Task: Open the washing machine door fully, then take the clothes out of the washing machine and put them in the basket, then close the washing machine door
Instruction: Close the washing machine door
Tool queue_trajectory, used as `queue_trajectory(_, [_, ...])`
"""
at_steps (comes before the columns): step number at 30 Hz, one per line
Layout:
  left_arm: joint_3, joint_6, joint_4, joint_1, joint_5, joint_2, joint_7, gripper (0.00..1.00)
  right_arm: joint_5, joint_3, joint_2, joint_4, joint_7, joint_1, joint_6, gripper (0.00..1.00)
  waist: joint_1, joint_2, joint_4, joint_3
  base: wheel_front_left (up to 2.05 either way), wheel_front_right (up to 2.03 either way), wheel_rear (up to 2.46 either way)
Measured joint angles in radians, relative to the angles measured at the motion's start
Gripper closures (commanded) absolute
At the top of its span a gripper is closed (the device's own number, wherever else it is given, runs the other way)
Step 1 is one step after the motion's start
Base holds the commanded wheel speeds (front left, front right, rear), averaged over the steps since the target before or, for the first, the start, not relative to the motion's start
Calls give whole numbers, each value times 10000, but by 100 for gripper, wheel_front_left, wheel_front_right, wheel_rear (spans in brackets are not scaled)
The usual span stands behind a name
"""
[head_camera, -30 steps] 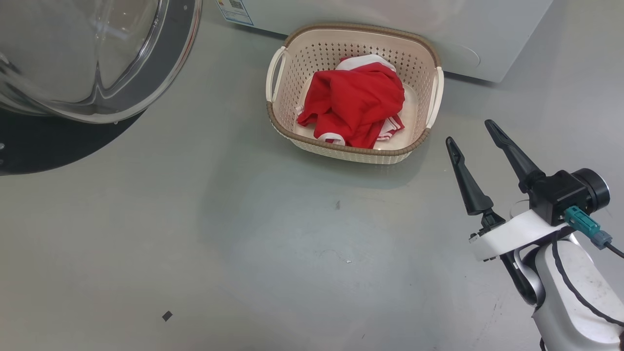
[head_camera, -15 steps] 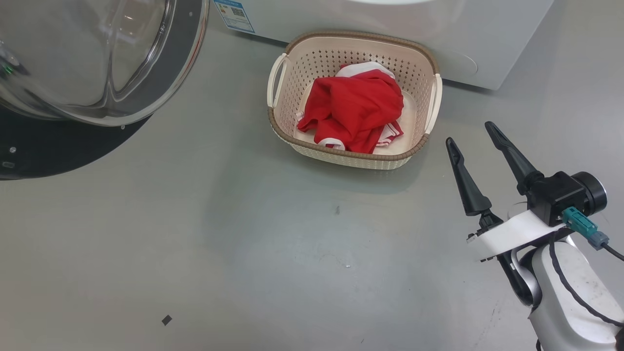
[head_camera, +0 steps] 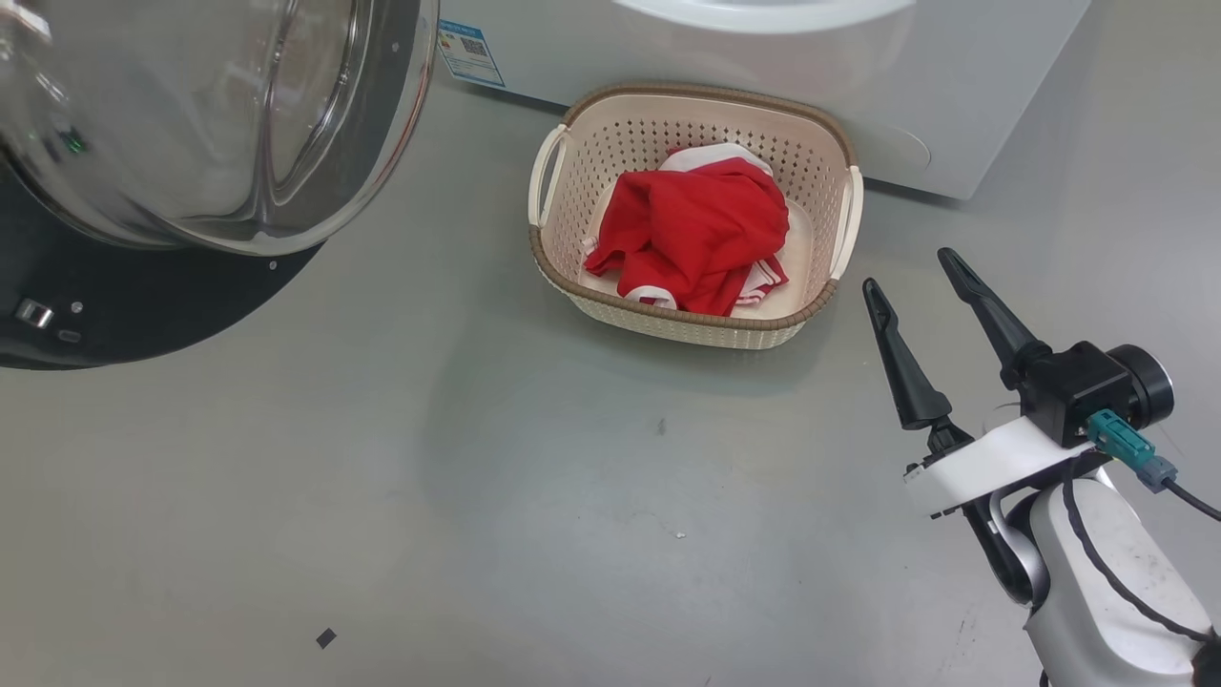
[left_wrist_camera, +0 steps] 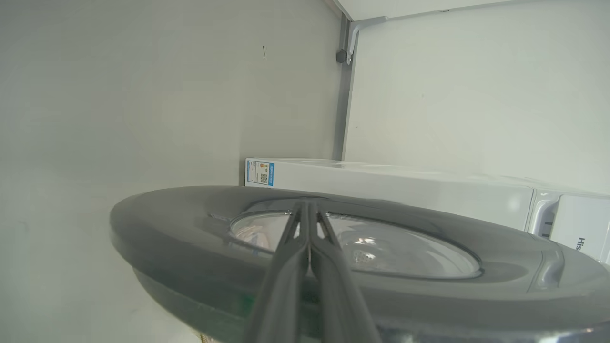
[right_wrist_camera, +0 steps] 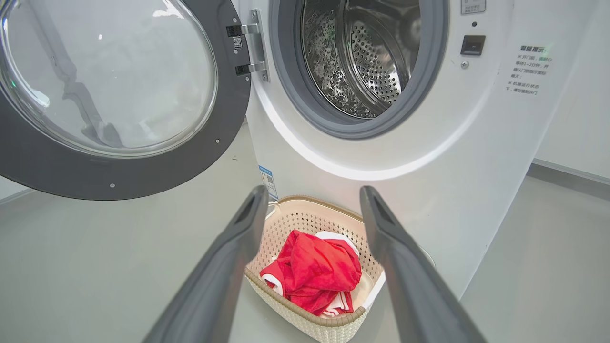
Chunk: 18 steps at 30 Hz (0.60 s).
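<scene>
Looking at the washing machine door (head_camera: 143, 315) hanging open off the left side of the washing machine (head_camera: 763, 86), glass bowl bulging out toward the room; steel drum (right_wrist_camera: 362, 62) in plain sight from the right wrist view, grey ring around it; all the red clothes (head_camera: 696, 229) bunched up inside the basket (head_camera: 687, 320), bits of white trim poking out at the back and front; basket parked on the floor (head_camera: 477, 477) right up against the machine's front, just below the opening, blue sticker (head_camera: 470, 52) off to its left.

Right tool (head_camera: 907, 269) spread wide, gripping nothing, hovering near the basket's right front corner, fingers aimed toward the machine, clear of the rim.

Left tool (left_wrist_camera: 309, 209) pinched fully shut, nothing between the fingers, lined up across the dark outer face of the door in its own wrist view, tips over the edge of the window; can't tell if actually touching the door or just close to it.
</scene>
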Motion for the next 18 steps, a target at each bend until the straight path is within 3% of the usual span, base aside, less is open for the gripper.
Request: queue_trajectory(18, [-447,-709,-286,645,-90,-552,1392,100,19,40,117,58,-42,5,0,0,0,0,83,-226,0,0,0])
